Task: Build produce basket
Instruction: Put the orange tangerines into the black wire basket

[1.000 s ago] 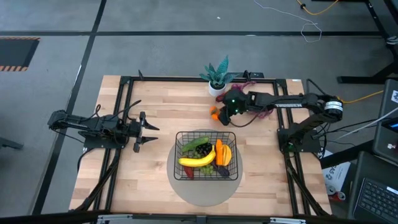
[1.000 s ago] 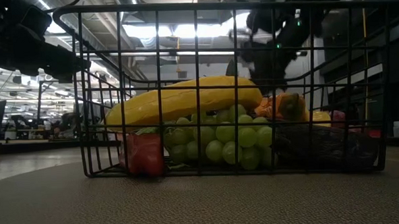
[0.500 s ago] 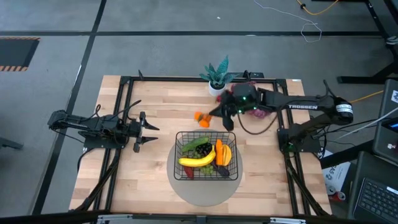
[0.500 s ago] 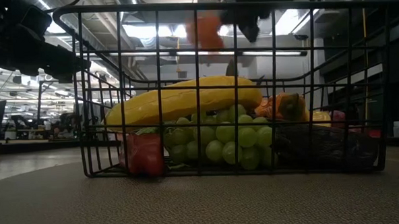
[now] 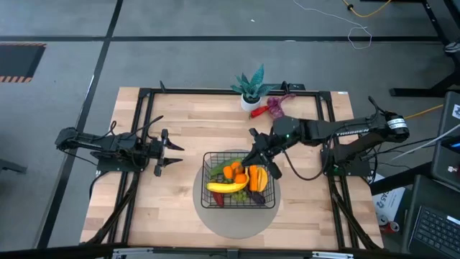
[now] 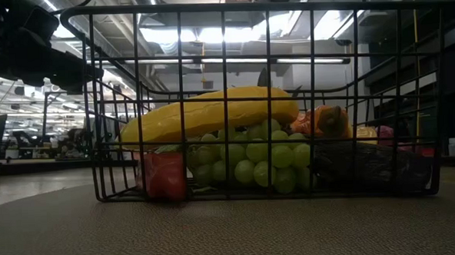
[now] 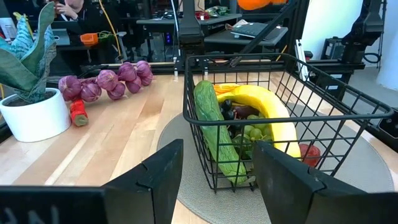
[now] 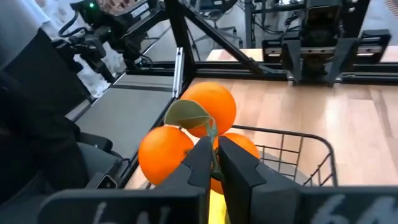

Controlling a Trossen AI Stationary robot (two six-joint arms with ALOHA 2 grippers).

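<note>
**A:** How full is the basket (image 5: 238, 178)?

**B:** Well stocked; it sits on a round grey disc (image 5: 215, 213) near the front edge of the worktop (image 5: 180, 137); a banana (image 5: 227, 186), green grapes (image 6: 264, 163), a cucumber (image 7: 214, 134) and a carrot (image 5: 253, 178) lie inside; the right gripper (image 5: 253, 155) hangs over its back rim, pinched on the stem of a cluster of oranges (image 8: 191, 132) that is not yet let go.

**A:** What remains?

**B:** By my reading, little; a long purple lumpy string (image 7: 107, 81) and a small red piece (image 7: 78, 112) lie at the back edge beside a potted plant (image 5: 251, 88); the left gripper (image 5: 172, 150) waits near the left edge, fingers part open and empty.
</note>
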